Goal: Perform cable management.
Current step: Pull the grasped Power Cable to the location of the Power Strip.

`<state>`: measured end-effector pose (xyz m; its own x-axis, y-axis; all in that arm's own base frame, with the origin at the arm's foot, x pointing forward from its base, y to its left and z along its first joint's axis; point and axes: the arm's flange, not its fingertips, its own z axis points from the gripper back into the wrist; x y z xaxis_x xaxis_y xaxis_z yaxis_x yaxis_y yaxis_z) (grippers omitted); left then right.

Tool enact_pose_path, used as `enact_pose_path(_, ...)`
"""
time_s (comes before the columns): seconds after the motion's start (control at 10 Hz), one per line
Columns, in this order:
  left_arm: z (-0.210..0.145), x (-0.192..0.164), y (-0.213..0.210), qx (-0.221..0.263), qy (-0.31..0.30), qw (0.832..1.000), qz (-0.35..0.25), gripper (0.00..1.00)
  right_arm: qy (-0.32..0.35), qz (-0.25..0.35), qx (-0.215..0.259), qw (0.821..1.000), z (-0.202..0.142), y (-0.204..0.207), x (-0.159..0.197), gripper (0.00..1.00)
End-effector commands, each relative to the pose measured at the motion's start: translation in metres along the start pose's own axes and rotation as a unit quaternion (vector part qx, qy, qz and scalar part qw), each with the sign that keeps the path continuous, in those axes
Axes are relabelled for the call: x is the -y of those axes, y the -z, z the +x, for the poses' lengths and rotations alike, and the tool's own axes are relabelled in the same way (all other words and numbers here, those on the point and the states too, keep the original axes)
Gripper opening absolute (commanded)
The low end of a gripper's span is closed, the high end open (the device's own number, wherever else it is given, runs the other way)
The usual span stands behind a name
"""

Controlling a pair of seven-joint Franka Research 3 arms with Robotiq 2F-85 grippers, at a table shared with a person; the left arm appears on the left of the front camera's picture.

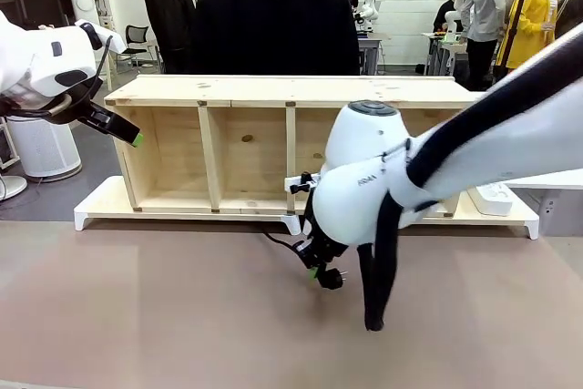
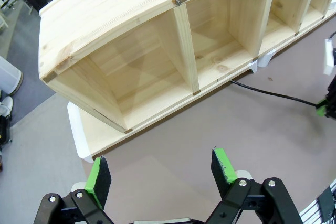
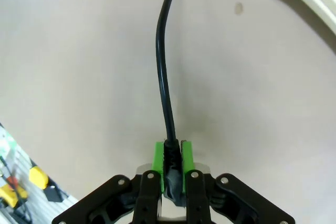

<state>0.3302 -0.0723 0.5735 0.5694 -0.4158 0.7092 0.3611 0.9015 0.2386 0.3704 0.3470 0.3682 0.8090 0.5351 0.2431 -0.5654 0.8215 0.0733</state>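
Well, right gripper [image 1: 316, 268]: pads clamped on the cable [image 3: 162, 77], lower centre.
Cable: trails across the tabletop [image 1: 137, 316] to the wooden shelf [image 1: 246, 88].
Left gripper [image 2: 161, 174]: fingers wide apart, upper left.

Front, left wrist share shelf [image 1: 273, 90] (right wrist: tabletop [image 3: 79, 77] close-up).

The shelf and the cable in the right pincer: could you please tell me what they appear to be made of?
The shelf looks like pale unfinished wood, probably pine: grain and knots show, with no gloss. The cable, clamped in the right pincer, looks like smooth black rubber or plastic sheathing with a slight sheen; I can't tell which.
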Motion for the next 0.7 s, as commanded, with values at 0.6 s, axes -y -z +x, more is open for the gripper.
enact_pose_path(0.6, 0.0, 0.0, 0.001, 0.001, 0.003, 1.0, 0.002, 1.0, 0.029, -0.04, 0.064, 0.997, -0.094, -0.051, -0.023, 0.16)
